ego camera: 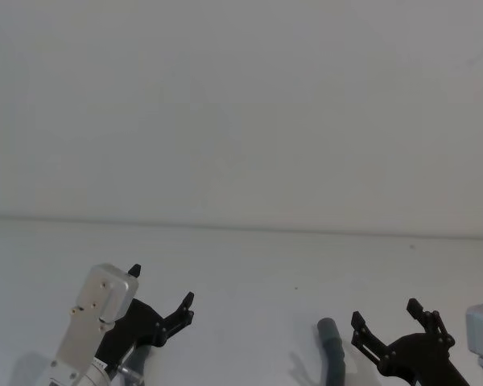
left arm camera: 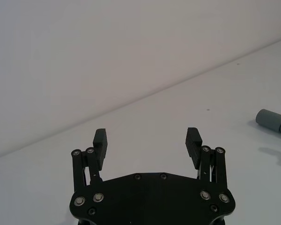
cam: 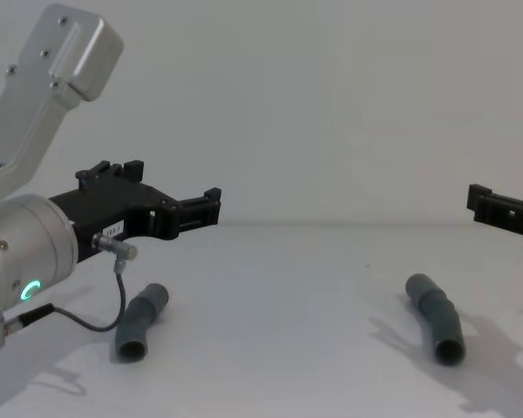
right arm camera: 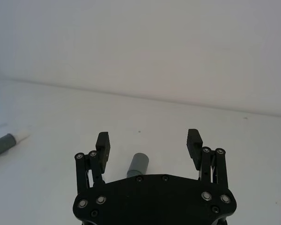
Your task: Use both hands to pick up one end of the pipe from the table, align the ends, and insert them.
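Observation:
Two dark grey corrugated pipe pieces lie apart on the white table [ego camera: 249,273]. The left piece [cam: 139,320] rests below my left gripper [ego camera: 161,287], and in the right wrist view this left piece [right arm camera: 4,142] shows a white tip. The right piece [cam: 436,318] lies under my right gripper [ego camera: 386,314], its plain grey cuff [right arm camera: 138,165] just beyond the fingers. Both grippers hover above the table. The left gripper [left arm camera: 147,138] is open and empty, and so is the right gripper [right arm camera: 148,139]. From the left wrist, the right piece's cuff [left arm camera: 271,121] shows far off.
A pale grey wall [ego camera: 241,104] rises behind the table's far edge. The left arm's silver housing [cam: 48,78] and a thin cable [cam: 113,296] hang near the left piece. Bare table lies between the two pieces.

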